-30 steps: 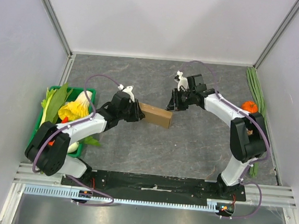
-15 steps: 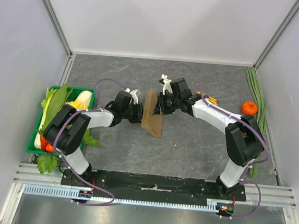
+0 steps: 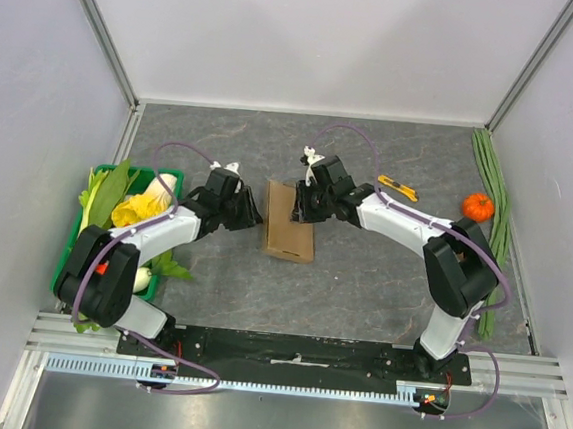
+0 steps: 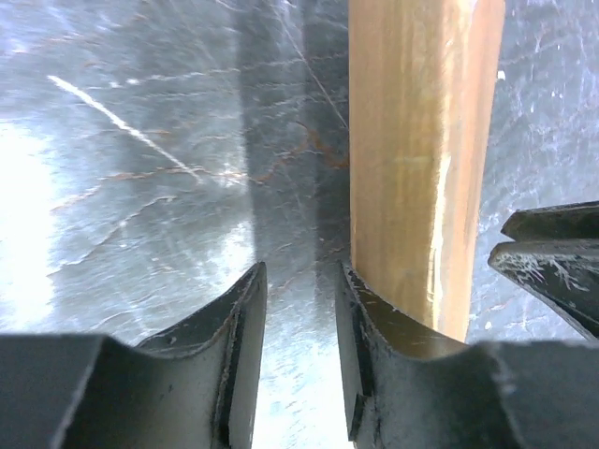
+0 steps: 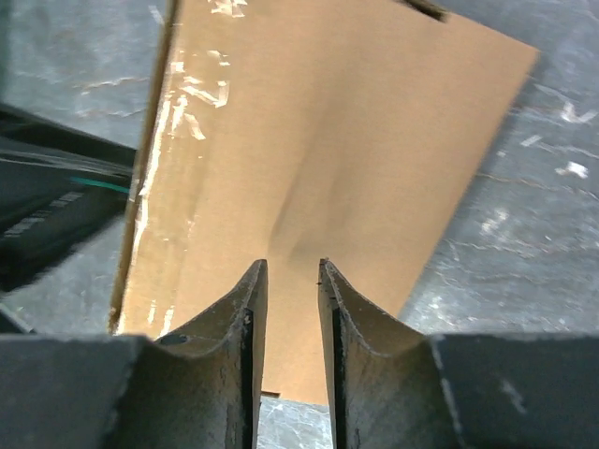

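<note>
A flat brown cardboard box (image 3: 289, 225) lies on the grey table, between the two arms. My left gripper (image 3: 249, 214) sits low at its left edge; in the left wrist view the box (image 4: 421, 159) runs past the right finger (image 4: 360, 327). The left gripper (image 4: 299, 290) is open by a narrow gap with only table between its fingers. My right gripper (image 3: 302, 204) hovers over the box's far end. In the right wrist view its fingers (image 5: 253, 309) stand slightly apart above the cardboard (image 5: 328, 140), holding nothing.
A green basket (image 3: 72, 234) of vegetables stands at the left wall. A yellow utility knife (image 3: 396, 189) lies just beyond the right forearm. A small orange pumpkin (image 3: 478, 205) and long green stalks (image 3: 494, 178) rest along the right wall.
The box, first held by my left gripper and then tipped on edge, now lies flat. The left gripper let go and drew back left. The right gripper moved left over the box.
</note>
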Available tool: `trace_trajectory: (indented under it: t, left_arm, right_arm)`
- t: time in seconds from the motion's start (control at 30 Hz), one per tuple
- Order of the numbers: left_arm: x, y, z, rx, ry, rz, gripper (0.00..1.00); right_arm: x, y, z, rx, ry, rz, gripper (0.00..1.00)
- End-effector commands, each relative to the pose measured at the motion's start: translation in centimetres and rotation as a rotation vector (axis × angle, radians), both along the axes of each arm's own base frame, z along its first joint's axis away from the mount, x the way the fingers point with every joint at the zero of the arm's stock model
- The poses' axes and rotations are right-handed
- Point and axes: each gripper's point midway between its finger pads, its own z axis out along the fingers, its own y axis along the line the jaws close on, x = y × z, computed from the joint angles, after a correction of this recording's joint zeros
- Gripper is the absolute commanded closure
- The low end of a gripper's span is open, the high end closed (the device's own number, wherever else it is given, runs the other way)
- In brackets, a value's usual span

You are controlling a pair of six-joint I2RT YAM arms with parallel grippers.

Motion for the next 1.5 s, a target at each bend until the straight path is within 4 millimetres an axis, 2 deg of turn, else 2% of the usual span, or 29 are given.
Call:
trace_trajectory:
  t: [0.0,0.03,0.1,0.13,0.23,0.33,0.5,0.6,0.7,0.8,1.0,1.07,1.23,1.37,1.47]
  left_arm:
    - [0.9,3.7,1.8,0.071,-0.042,0.117,0.57]
    - [1.1,3.5,2.2,0.044,-0.059,0.106,0.56]
    - [1.1,3.3,2.6,-0.003,-0.084,0.085,0.54]
    - [1.3,2.6,3.2,-0.047,-0.107,0.062,0.53]
    - [0.7,1.3,3.2,-0.122,-0.112,0.008,0.52]
    - [0.7,0.4,2.6,-0.165,-0.091,-0.012,0.53]
    - [0.8,-0.1,1.7,-0.187,-0.066,-0.012,0.60]
    - [0.8,0.9,0.7,-0.136,-0.054,0.029,0.66]
    - [0.7,1.7,0.0,-0.095,-0.061,0.039,0.68]
    - [0.3,1.4,-0.7,-0.105,-0.048,0.014,0.69]
    - [0.8,0.8,-0.7,-0.111,-0.060,-0.023,0.73]
    - [0.7,1.0,-1.0,-0.093,-0.053,-0.026,0.78]
    - [0.7,1.5,-1.6,-0.051,-0.035,-0.023,0.80]
    - [0.1,2.9,-2.7,0.031,0.028,0.012,0.82]
    - [0.1,3.8,-2.9,0.065,0.029,0.045,0.84]
  right_arm:
    - [1.2,-1.1,0.0,-0.099,-0.047,-0.070,0.63]
    - [1.2,-1.2,0.1,-0.105,-0.055,-0.070,0.57]
    - [1.1,-1.7,-0.3,-0.130,-0.058,-0.077,0.50]
    - [1.1,-1.9,-0.4,-0.141,-0.064,-0.075,0.43]
    - [1.1,-2.3,-0.7,-0.164,-0.071,-0.074,0.34]
    - [1.1,-2.4,-1.1,-0.181,-0.074,-0.057,0.30]
    - [0.9,-2.6,-2.4,-0.211,-0.051,-0.045,0.30]
    - [0.8,-2.7,-2.9,-0.221,-0.044,-0.041,0.34]
    - [0.8,-2.8,-3.4,-0.232,-0.035,-0.037,0.37]
    - [0.7,-2.8,-3.8,-0.239,-0.027,-0.035,0.39]
    - [0.6,-2.9,-4.3,-0.245,-0.013,-0.037,0.40]
    - [0.5,-2.8,-4.4,-0.240,-0.007,-0.039,0.40]
    - [0.6,-2.7,-4.3,-0.234,-0.004,-0.047,0.41]
    - [0.7,-2.9,-4.5,-0.240,0.002,-0.058,0.42]
    - [0.6,-2.9,-4.8,-0.243,0.012,-0.062,0.43]
